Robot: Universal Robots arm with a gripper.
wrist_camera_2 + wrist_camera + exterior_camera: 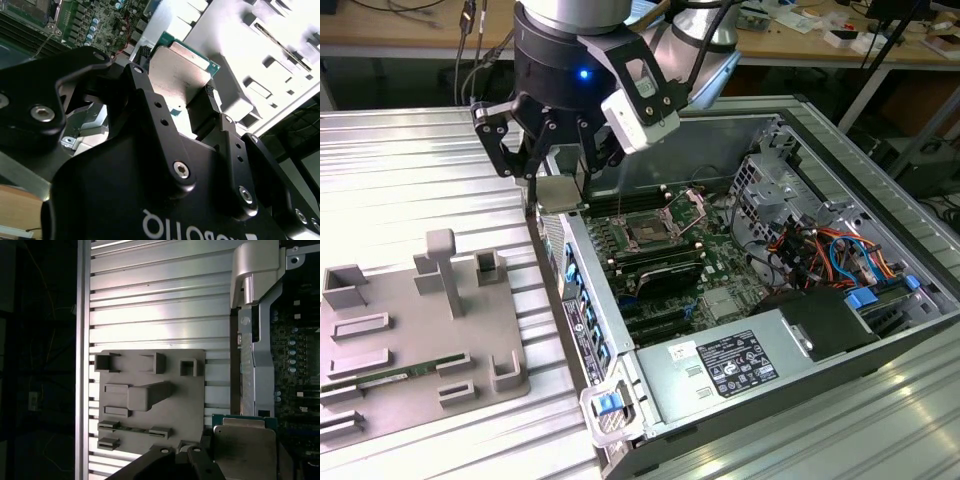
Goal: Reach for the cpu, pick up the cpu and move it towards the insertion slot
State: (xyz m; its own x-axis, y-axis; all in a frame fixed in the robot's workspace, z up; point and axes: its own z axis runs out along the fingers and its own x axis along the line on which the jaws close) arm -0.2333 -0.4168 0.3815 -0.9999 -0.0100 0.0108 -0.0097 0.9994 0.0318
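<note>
pincer (558,183) clamped on cpu (560,197) edges | insertion slot (647,233) lower, off to pincer's side, apart | cpu likely light, stiff, slick lid, fragile: edge grip only

Grey plastic tray (410,340) flat on a ribbed metal table (410,180), toward the table's edge at the exterior view's left, with upright posts and shallow recesses. Thin green memory stick (380,378) lying in a long recess near the tray's front edge. Open computer case (850,140) just beside the tray. Inside, at the case's near end, a power supply (720,365) with a white label; orange and blue cables (820,250) beyond. Blue latch (610,403) at the case's front corner. Cluttered workbench (400,35) behind.
</note>
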